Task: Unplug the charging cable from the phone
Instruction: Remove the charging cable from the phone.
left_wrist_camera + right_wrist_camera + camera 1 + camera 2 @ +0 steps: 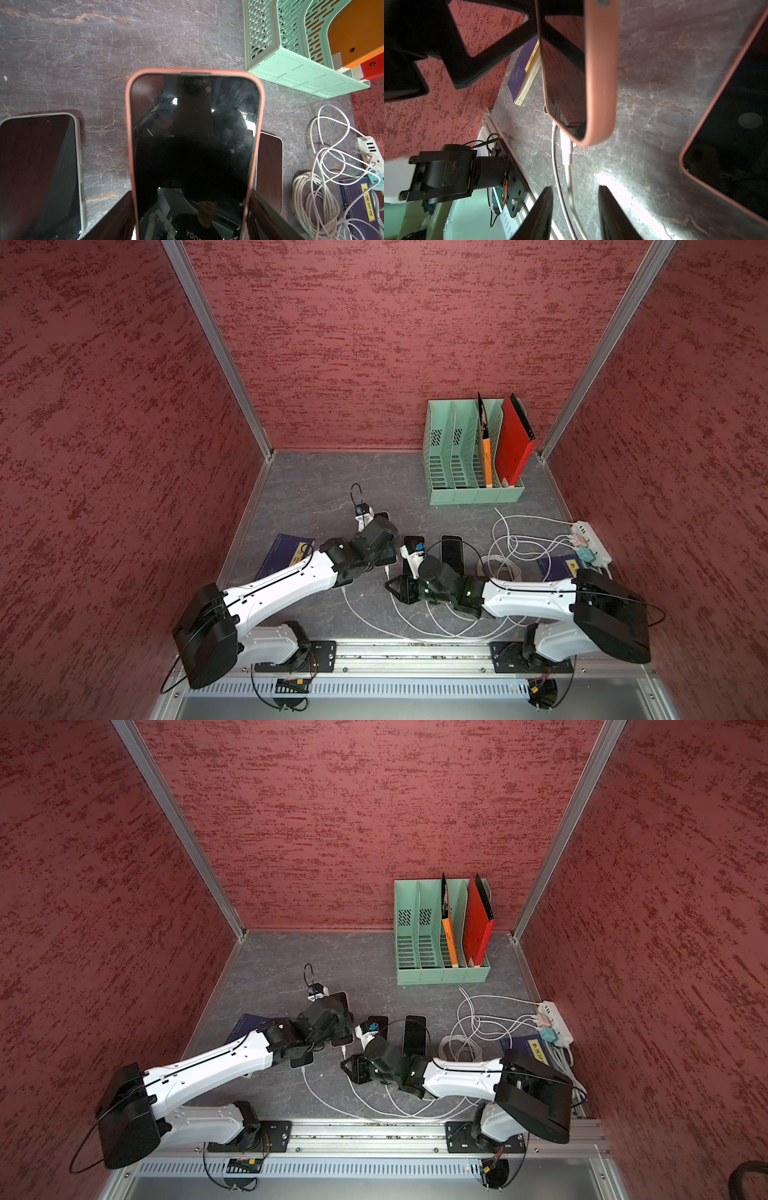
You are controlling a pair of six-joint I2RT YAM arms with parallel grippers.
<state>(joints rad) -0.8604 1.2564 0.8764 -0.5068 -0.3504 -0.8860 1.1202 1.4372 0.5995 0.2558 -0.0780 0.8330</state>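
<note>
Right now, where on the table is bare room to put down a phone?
Bare: the back-left table corner, up to the file organizer; also the strip between organizer and phones. Crowded: white cables fill the right side by the power strip and the front middle.

Robot lab booth: red walls [374, 344], aluminium frame [219, 348].

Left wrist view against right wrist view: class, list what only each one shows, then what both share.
Left wrist only: the mint file rack, the power strip, the cable coil and a white-cased phone.
Right wrist only: the white charging plug at the pink-cased phone's port end, with its cable passing between the right gripper's open jaws.
Both: the pink-cased phone, clamped by the left gripper, and the grey table.
</note>
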